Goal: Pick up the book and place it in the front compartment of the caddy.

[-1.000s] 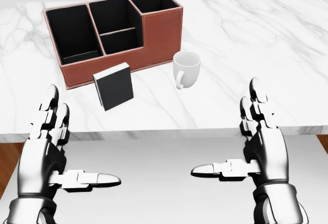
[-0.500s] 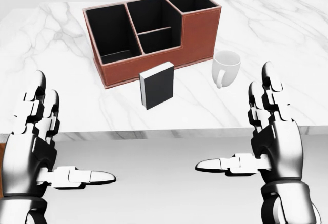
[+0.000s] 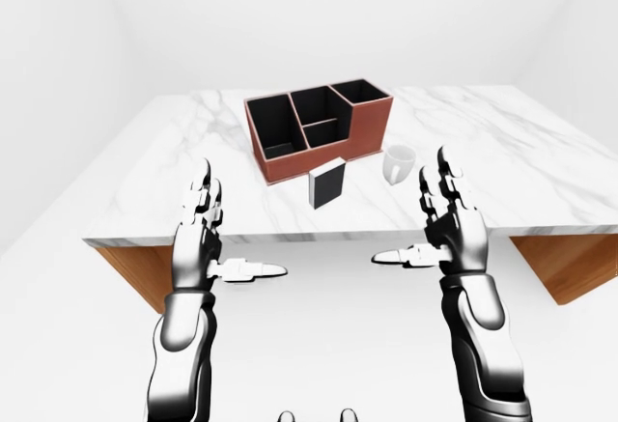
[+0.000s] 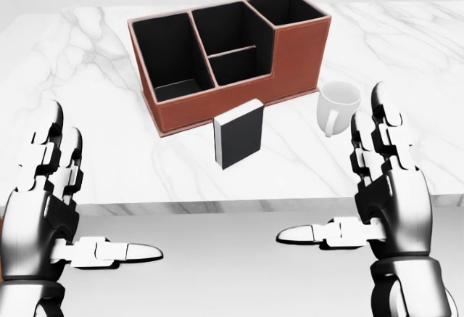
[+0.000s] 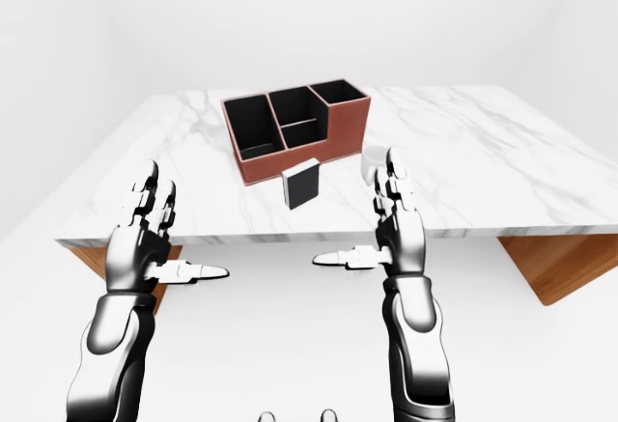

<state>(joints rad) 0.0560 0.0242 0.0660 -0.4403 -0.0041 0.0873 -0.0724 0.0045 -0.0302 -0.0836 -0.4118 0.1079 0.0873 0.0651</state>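
Observation:
A black book (image 4: 239, 134) stands upright on the white marble table (image 4: 87, 77), just below the brown caddy (image 4: 297, 59) in the head view. The caddy has black compartments: a large one at left, a split middle and a tall one at right. My left hand (image 4: 87, 201) and right hand (image 4: 341, 186) hover over the table's near edge, fingers spread, thumbs pointing inward. Both are open and hold nothing. The book sits between them, farther up the view and well apart from either hand.
A white mug (image 4: 338, 106) stands right of the book, close to my right hand's fingertips (image 4: 384, 103). The table's near edge (image 4: 232, 206) crosses the head view below the book. Wooden table supports (image 3: 570, 267) show beneath the slab.
The whole picture has shifted: caddy, book and mug now sit further right and slightly larger, so the camera has moved. Both hands stay open in much the same pose.

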